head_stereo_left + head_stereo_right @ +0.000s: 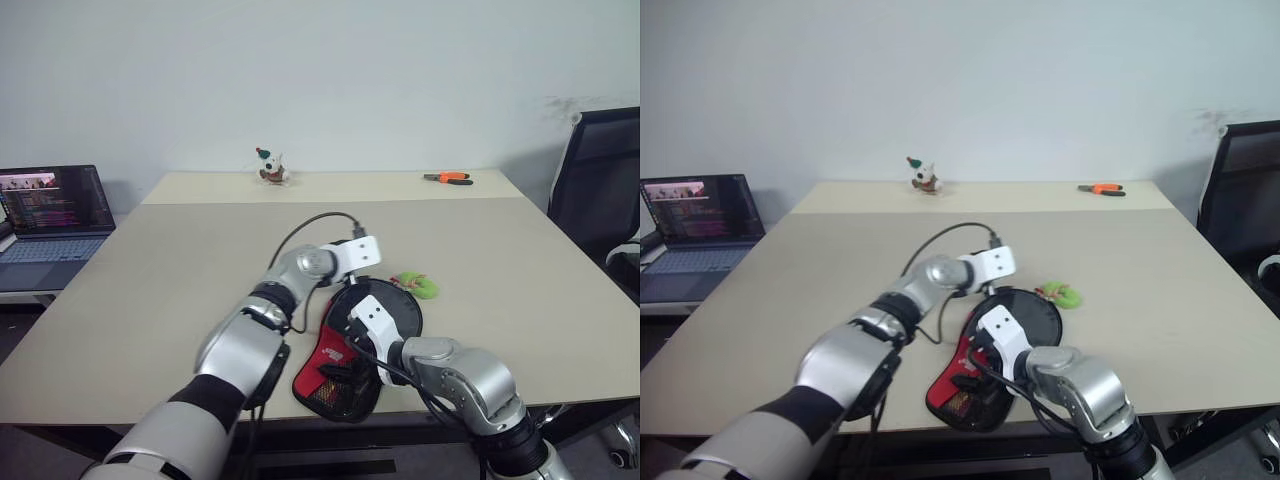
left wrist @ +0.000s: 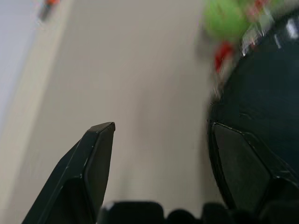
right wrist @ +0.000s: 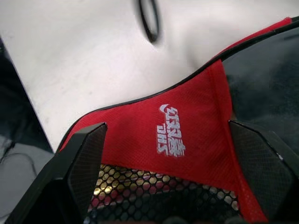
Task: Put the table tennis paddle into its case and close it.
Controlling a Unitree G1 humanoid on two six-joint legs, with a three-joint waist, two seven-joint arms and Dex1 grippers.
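The case [image 1: 398,312], a black paddle-shaped pouch with a red panel [image 3: 187,135], white logo and black mesh pocket [image 3: 159,191], lies flat near the table's front edge. The table tennis paddle is hidden. My left gripper [image 2: 161,161] is open at the far rim of the case's round black part [image 2: 261,102], one finger [image 2: 243,168] against it and the other over bare table. My right gripper [image 3: 170,158] is open just above the red panel and mesh, its fingers [image 3: 84,163] straddling the logo, nothing held.
A small green and red toy [image 1: 420,286] lies just beyond the case. A black cable [image 1: 318,222] loops over the table. Orange pliers [image 1: 448,178] and a small figurine [image 1: 270,168] sit at the far edge. A laptop [image 1: 50,215] stands left, a black chair [image 1: 600,190] right.
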